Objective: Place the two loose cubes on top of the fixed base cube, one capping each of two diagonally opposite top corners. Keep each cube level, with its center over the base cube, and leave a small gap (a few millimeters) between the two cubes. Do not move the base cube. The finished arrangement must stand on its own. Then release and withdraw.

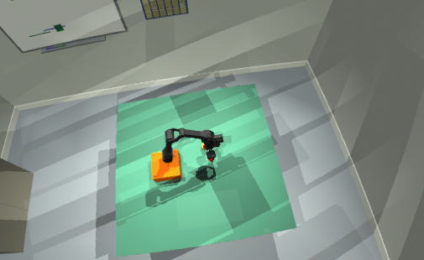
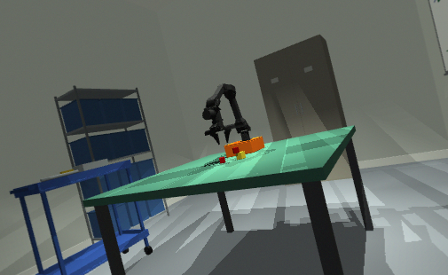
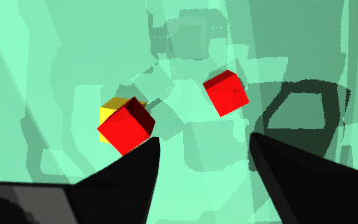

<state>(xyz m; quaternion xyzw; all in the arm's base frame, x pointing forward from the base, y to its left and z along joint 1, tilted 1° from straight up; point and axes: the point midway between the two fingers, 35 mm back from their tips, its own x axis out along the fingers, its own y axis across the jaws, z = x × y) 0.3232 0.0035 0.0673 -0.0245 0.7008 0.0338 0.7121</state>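
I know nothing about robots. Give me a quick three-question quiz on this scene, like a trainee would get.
1. True or false: one red cube sits on the yellow base cube.
2. Where is the other red cube? A) on the green table B) in the tool C) on the orange block
3. Fill in: the tool's fingers are ___ and hold nothing.

Key: 1 true; 2 A; 3 open

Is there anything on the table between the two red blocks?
No. In the wrist view only bare green table lies between the left red block and the right red block.
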